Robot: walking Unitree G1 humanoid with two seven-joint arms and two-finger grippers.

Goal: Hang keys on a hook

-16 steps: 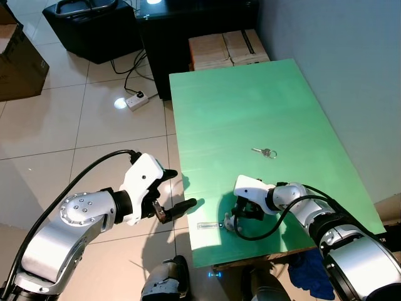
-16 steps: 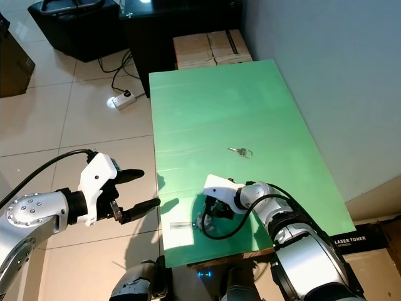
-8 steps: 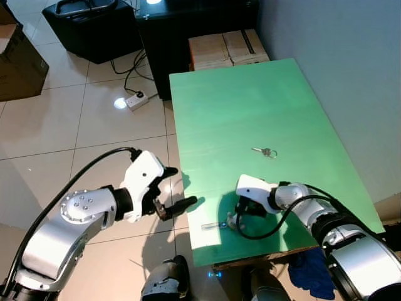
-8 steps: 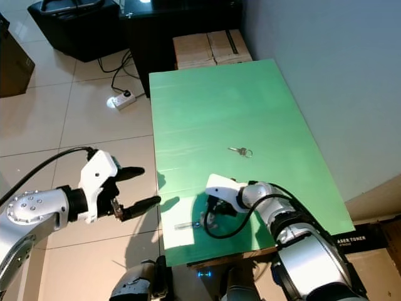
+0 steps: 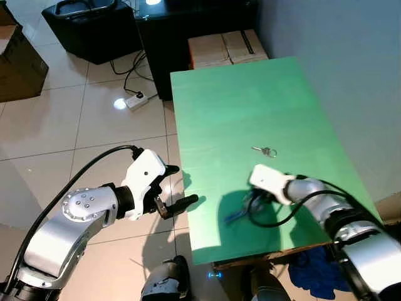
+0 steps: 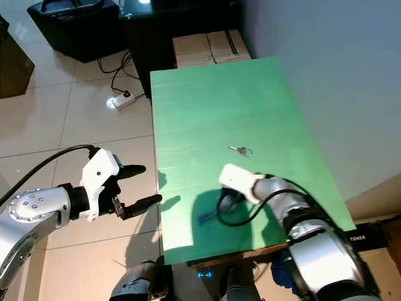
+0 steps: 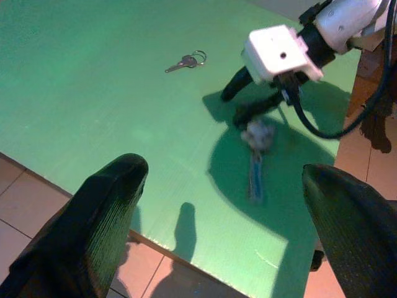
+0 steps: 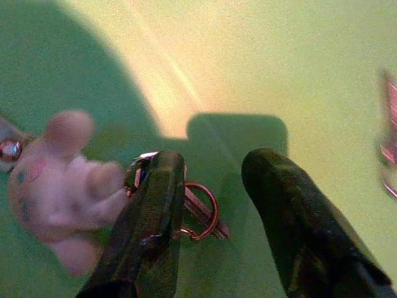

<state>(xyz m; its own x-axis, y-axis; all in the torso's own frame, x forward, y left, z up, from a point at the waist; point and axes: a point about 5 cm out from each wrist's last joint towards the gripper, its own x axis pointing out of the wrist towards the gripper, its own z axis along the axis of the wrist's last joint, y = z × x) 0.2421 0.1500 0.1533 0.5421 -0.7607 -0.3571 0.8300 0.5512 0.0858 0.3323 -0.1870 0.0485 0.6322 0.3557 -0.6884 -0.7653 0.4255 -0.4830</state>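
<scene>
The keychain lies on the green table (image 5: 238, 106) near its front edge, under the right gripper (image 8: 214, 167). It is made up of a reddish ring (image 8: 203, 214), a small pale plush (image 8: 62, 180) and a blue strap (image 7: 255, 177). The ring lies between the gripper's two fingers, touching one of them and partly hidden behind it, and the plush sits just outside that finger. The fingers stand apart and are not closed on the ring. Whether the keychain is flat on the table or slightly lifted cannot be told, as this part is blurred. A second, single key (image 5: 265, 151) on its own ring lies near the middle of the table, just beyond the right gripper and apart from it.

The left gripper (image 5: 184, 184) hovers over the tiled floor just beside the table's left edge, fingers spread wide and holding nothing.

Beyond the far end of the table sit two closed brown cartons (image 5: 229, 49), their contents hidden and their labels too small to read. Farther left are a black case (image 5: 94, 25), a power strip (image 5: 136, 99) and a brown box (image 5: 19, 63).
</scene>
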